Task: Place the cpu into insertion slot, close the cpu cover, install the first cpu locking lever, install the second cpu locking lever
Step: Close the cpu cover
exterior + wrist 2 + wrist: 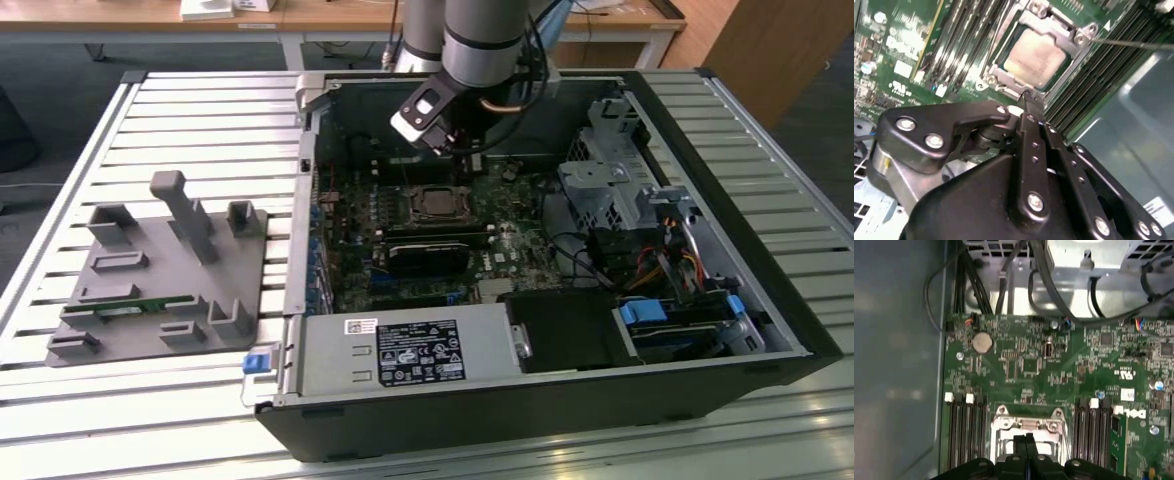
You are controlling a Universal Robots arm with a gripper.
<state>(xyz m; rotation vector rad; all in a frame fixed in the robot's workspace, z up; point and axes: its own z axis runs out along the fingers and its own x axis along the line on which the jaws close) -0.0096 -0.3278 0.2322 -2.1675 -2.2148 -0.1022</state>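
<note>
The cpu (435,204) (1036,57) lies flat in the insertion slot (408,192) on the green board, its dull beige top showing. The cpu cover (1002,80) (1004,425), a silver frame, lies down around the chip. A thin metal lever rod (1134,44) sticks out from one socket corner. My gripper (469,172) (1028,96) (1027,439) is shut with nothing between its fingers. Its tip hovers at the socket's rim, on the side away from the black card.
The open computer case (787,330) walls in the board. A black card (427,258) lies beside the socket, memory slots (966,435) flank it, and cables (1004,280) run along the board's edge. A grey fixture (160,270) stands at the exterior view's left.
</note>
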